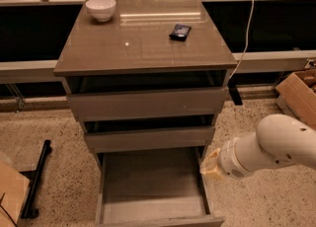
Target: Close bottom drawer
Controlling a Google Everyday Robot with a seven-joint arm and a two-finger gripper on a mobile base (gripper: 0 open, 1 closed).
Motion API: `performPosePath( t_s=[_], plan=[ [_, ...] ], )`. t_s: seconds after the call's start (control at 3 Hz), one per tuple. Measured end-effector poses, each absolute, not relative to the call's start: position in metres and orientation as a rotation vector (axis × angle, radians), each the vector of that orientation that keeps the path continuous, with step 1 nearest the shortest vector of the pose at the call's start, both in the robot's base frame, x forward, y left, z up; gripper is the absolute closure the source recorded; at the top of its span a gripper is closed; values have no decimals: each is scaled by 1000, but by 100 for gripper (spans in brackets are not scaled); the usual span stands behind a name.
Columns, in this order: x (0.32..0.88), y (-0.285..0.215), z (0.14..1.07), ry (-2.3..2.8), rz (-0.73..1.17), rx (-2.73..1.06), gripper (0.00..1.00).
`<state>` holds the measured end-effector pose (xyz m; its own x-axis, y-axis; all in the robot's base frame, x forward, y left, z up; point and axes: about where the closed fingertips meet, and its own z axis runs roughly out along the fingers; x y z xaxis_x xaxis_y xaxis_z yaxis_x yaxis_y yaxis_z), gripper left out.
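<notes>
The bottom drawer (pixel 153 186) of the grey-brown cabinet is pulled far out toward me, its deep plain box showing with nothing in it. Its flat front (pixel 163 222) lies at the bottom edge of the view. The two wider drawer fronts above it stand nearly closed. My white arm (pixel 276 144) reaches in from the right. My gripper (pixel 211 164) is a pale yellowish tip at the arm's end, right beside the open drawer's right side wall, below the middle drawer front.
A white bowl (pixel 100 9) and a small dark packet (pixel 179 31) sit on the cabinet top. A white cable (pixel 247 33) hangs at the right. A cardboard box (pixel 301 95) stands on the floor at right, a black bar (pixel 37 176) and cardboard at left.
</notes>
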<state>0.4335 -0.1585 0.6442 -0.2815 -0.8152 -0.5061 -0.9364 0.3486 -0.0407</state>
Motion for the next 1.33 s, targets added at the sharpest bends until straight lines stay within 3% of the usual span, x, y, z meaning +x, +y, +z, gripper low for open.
performPosePath(
  t_s=[0.67, 1.33],
  plan=[
    [440, -170, 564, 2087, 664, -1441, 100],
    [433, -160, 520, 2087, 784, -1439, 100]
  ],
)
